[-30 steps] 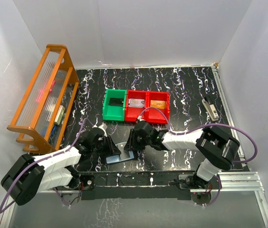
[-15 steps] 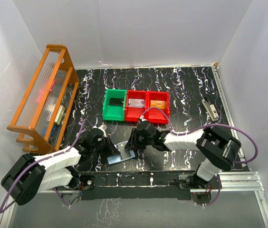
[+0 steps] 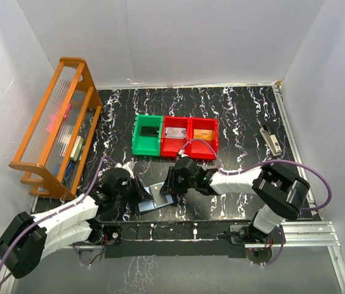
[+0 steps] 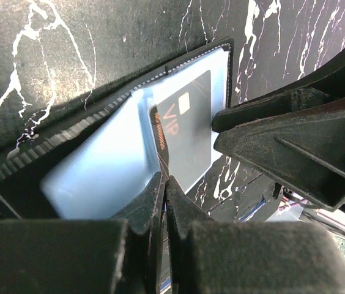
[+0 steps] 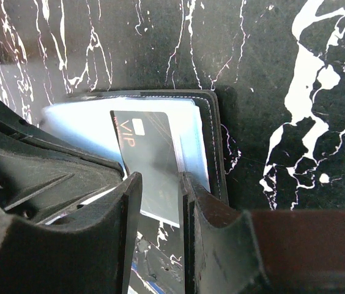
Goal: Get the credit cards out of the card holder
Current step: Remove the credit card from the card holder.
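Presently the black card (image 4: pixel 188 135), marked VIP, is sticking partway out of a light-blue pocket of the card holder (image 3: pixel 151 201), which is lying open on the table just short of the green bin (image 3: pixel 145 151), on the side toward the arm bases. The left gripper (image 4: pixel 162 196) is pinching the card's free edge, fingers closed flat on it. The right gripper (image 5: pixel 159 190), fingers a narrow gap apart and clasping nothing, is pressing down on the card-bearing panel. Should those fingers be resting on the card itself, a pull would likely drag the whole holder; a shallow pinch might also slip. Both arms are reaching low, wrists tipped toward the table, converging in front of the bin.
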{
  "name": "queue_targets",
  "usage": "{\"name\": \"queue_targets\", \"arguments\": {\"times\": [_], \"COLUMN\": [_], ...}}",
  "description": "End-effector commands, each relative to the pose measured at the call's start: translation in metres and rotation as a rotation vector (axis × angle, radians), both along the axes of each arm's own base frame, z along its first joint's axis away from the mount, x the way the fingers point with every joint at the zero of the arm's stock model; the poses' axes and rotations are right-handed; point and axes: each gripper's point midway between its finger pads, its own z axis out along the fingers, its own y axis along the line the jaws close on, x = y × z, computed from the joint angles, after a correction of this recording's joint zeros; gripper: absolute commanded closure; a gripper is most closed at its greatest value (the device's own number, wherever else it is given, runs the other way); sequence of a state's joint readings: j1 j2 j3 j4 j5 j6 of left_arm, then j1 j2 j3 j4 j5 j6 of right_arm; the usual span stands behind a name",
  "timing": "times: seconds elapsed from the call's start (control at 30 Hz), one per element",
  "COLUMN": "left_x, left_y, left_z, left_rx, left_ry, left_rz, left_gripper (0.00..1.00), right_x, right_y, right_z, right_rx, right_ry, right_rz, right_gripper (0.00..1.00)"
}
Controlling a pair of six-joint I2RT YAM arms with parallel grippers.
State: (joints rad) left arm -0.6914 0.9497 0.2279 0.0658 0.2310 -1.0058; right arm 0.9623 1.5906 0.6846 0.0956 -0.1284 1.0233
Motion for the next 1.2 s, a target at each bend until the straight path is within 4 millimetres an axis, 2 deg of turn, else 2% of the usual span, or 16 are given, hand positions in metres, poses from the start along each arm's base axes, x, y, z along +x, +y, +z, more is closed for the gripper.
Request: {"name": "queue_targets", "arguments": {"times": [0.0, 0.23, 0.43, 0.6, 0.77, 0.83, 0.9, 0.97, 1.03, 1.17], "left_x": [-0.003, -0.006, 0.0, 0.002, -0.002, -0.005, -0.008, -0.009, -0.008, -0.005], "left_y": [0.003, 0.004, -0.008, -0.004, -0.002, -0.005, -0.006, -0.008, -0.008, 0.0], "left_z": [0.0, -0.003, 0.002, -0.001, -0.006, -0.01, -0.016, -0.018, -0.017, -0.01], "left_rx": [-0.007, -0.033, -0.086, -0.032, -0.014, -0.012, -0.006, -0.01, -0.003, 0.036], "left_ry": [0.0, 0.01, 0.012, 0.01, 0.012, 0.027, 0.051, 0.056, 0.054, 0.031], "left_rz": [0.014, 0.039, 0.032, 0.029, 0.007, -0.022, -0.044, -0.054, -0.054, -0.039], "left_gripper": [1.0, 1.0, 0.71, 0.68, 0.65, 0.7, 0.8, 0.9, 1.0, 1.0], "right_x": [-0.016, -0.018, -0.023, -0.023, -0.03, -0.035, -0.038, -0.035, -0.033, -0.032], "right_y": [-0.021, -0.017, -0.013, -0.017, -0.001, 0.011, 0.019, 0.023, 0.021, 0.003], "right_z": [-0.031, -0.029, -0.032, -0.033, -0.019, -0.007, 0.007, 0.01, 0.004, -0.011], "right_rx": [-0.13, -0.102, -0.09, -0.094, 0.02, 0.106, 0.188, 0.193, 0.158, 0.091], "right_ry": [0.057, 0.063, 0.079, 0.081, 0.094, 0.1, 0.105, 0.1, 0.107, 0.122], "right_rz": [0.016, 0.023, 0.058, 0.037, 0.093, 0.125, 0.137, 0.135, 0.126, 0.046], "right_gripper": [0.7, 0.7, 0.7, 0.69, 0.69, 0.7, 0.7, 0.7, 0.71, 0.71]}}
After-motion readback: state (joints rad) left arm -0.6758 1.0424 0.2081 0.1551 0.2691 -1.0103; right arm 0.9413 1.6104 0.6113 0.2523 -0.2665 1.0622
